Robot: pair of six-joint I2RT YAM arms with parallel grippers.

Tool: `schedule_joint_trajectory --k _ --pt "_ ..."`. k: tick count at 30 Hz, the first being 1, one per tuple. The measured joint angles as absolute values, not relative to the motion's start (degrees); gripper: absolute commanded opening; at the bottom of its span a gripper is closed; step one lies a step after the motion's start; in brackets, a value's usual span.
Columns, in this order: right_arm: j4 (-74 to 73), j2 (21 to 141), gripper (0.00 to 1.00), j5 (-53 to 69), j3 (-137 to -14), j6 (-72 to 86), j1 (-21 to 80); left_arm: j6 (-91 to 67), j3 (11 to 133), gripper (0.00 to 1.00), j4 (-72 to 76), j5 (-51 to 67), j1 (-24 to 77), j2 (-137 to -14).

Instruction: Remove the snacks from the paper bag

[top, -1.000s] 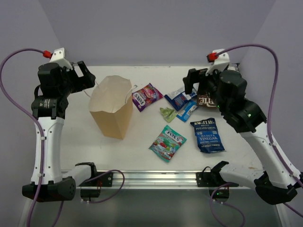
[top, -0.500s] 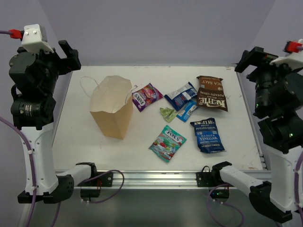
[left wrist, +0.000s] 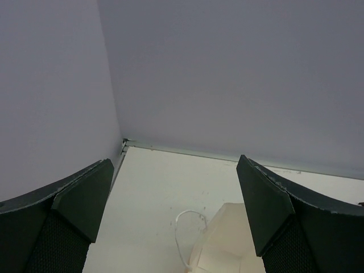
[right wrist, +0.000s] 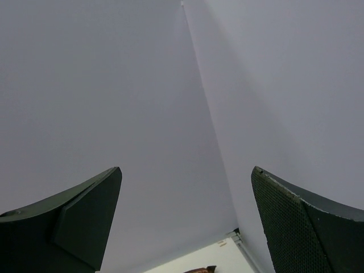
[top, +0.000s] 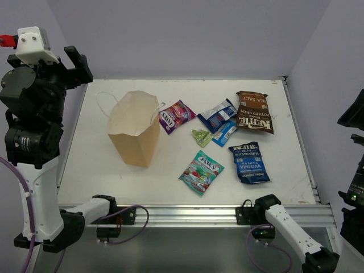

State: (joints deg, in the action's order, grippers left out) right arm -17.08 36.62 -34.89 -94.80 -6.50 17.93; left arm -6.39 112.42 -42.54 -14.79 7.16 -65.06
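Observation:
The tan paper bag (top: 133,128) stands upright at the table's left, mouth open, a white string handle (top: 102,102) hanging to its left. The snacks lie on the table to its right: a purple candy bag (top: 176,116), two blue-white packets (top: 218,115), a tiny green wrapper (top: 201,136), a brown chip bag (top: 253,112), a dark-blue chip bag (top: 249,162) and a teal candy bag (top: 201,172). My left gripper (top: 77,61) is raised off the table's far-left corner, open and empty (left wrist: 173,182), with the bag's top (left wrist: 227,244) below it. My right gripper (right wrist: 185,187) is open and empty, high off the right edge.
Lilac walls close in the table at the back and both sides. The table's metal rail (top: 187,213) runs along the near edge with the arm bases. The right wrist view shows mostly wall and the tip of the brown chip bag (right wrist: 199,269).
Both arms have pulled up and outward, away from the table. The right arm left the spot over the brown chip bag, which now lies uncovered. Bag and snacks have not moved.

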Motion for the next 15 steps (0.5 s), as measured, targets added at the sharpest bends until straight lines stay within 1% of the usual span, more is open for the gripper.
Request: schedule_joint_trajectory --k 6,15 --pt "-15.86 35.05 0.99 -32.42 -88.62 -6.70 17.93 -6.39 112.42 1.00 -43.00 -14.83 7.22 -65.91" --pt "-15.77 34.81 0.99 -30.37 -87.74 -6.63 17.93 -6.39 111.74 1.00 -42.98 -14.76 7.22 -65.91"
